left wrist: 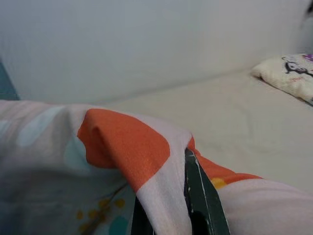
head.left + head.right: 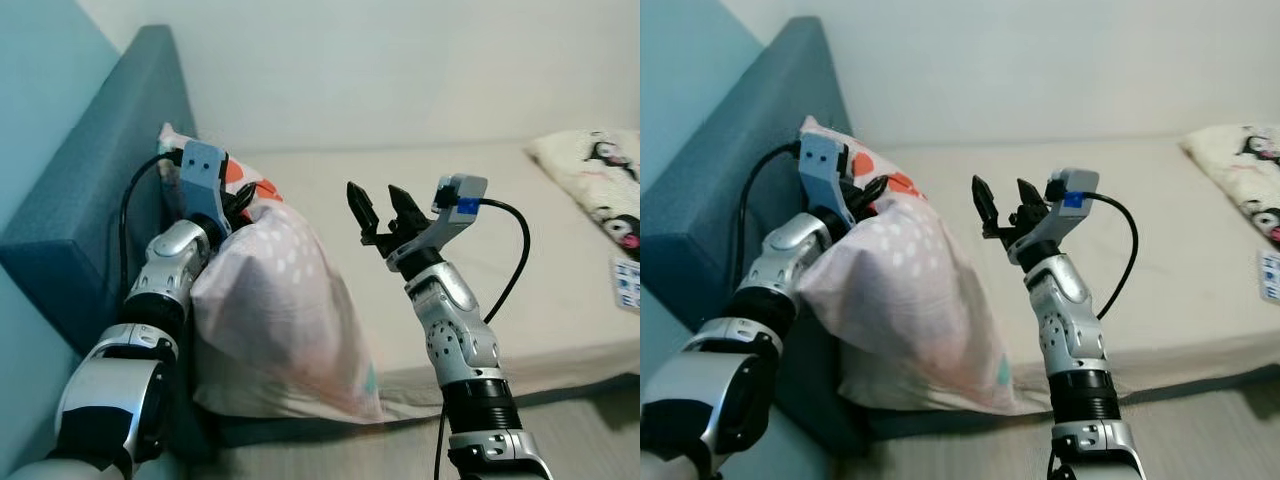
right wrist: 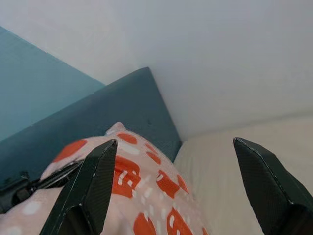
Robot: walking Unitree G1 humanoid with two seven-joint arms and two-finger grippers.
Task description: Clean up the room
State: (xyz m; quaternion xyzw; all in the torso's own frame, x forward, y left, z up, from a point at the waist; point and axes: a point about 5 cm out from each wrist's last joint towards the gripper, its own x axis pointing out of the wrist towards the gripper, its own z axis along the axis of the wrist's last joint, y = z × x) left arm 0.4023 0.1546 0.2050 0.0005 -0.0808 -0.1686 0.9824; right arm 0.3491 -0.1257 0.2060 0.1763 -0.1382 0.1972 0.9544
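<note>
Against the blue headboard [image 2: 100, 190] at the left end of the bed [image 2: 480, 240] stands a pale pink pillow [image 2: 270, 310] with white dots and orange patches, its lower edge hanging over the side of the mattress. The left gripper [image 2: 235, 205] is at the pillow's top corner, and its fingers [image 1: 200, 196] pinch a fold of the fabric between them; the left wrist view shows this closely, with orange and pink cloth wrapped over the dark fingers, which the head views mostly hide behind the arm and the pillow. The right gripper [image 2: 378, 210] hangs in the air above the bed, just beside the pillow and apart from it, with its two fingers [image 3: 93, 186] spread wide and nothing between them. The right wrist view looks past those spread fingers at the orange-patterned top of the pillow, the headboard and the white wall [image 3: 220, 58], and also catches the left gripper at the pillow's edge. At the far right end of the bed lies a second, cream pillow [image 2: 600, 180] with a black and pink cartoon print, well apart from both grippers; the left wrist view shows it in the distance too. A small blue and white packet [image 2: 628, 282] lies on the bed near it.
</note>
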